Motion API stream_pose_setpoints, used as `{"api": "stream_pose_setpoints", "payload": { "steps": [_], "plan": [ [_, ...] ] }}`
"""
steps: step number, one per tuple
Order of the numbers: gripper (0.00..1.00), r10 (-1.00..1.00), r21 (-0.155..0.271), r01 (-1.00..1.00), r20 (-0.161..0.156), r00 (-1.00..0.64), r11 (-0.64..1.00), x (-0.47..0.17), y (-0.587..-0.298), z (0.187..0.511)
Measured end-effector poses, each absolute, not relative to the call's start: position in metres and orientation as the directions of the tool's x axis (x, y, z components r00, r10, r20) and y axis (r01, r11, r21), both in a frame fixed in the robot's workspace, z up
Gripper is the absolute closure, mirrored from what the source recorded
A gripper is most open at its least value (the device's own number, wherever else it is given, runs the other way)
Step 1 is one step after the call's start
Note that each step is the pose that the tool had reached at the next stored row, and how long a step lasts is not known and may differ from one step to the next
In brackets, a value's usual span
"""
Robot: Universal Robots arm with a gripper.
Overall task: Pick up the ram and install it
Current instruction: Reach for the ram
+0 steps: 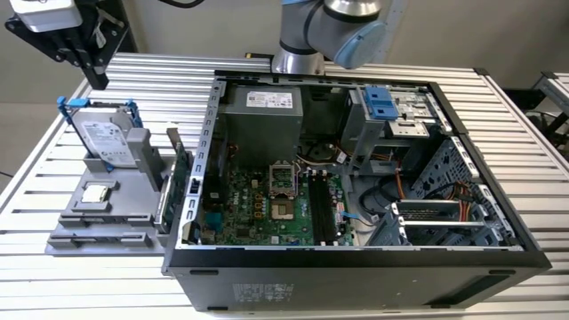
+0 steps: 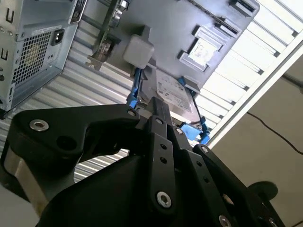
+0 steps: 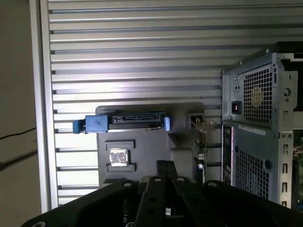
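Note:
The ram looks to be the thin narrow stick (image 1: pixel 164 203) standing on edge in the long slots at the grey holder's (image 1: pixel 98 230) front, away from the hard drive. My gripper (image 1: pixel 94 75) hangs high at the exterior view's upper left, well above and behind the holder. Its black fingers (image 3: pixel 165 165) are together with nothing between them. In the second wrist view the gripper (image 2: pixel 158 105) points toward the hard drive (image 2: pixel 173 94). The black memory slots (image 1: pixel 322 208) run along the motherboard (image 1: pixel 258 207) inside the open case.
The open computer case (image 1: pixel 356 260) takes up the middle and the exterior view's right of the slatted table (image 1: pixel 106 293). The holder also carries a silver hard drive with blue rails (image 1: pixel 102 137) and a processor chip (image 1: pixel 95 194). The arm's base (image 1: pixel 302 40) stands behind the case.

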State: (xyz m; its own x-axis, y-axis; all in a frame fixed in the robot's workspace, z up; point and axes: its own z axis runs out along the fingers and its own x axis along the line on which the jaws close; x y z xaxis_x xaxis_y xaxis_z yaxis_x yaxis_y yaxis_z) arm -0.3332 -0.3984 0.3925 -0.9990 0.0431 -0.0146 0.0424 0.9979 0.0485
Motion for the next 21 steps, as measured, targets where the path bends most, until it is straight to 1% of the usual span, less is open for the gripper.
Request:
{"api": "stream_pose_setpoints", "payload": {
  "steps": [21],
  "plan": [
    [1.00, 0.043, 0.048, 0.042, -0.013, -0.999, 0.998, -0.366, -0.398, 0.393]
  ]
}}
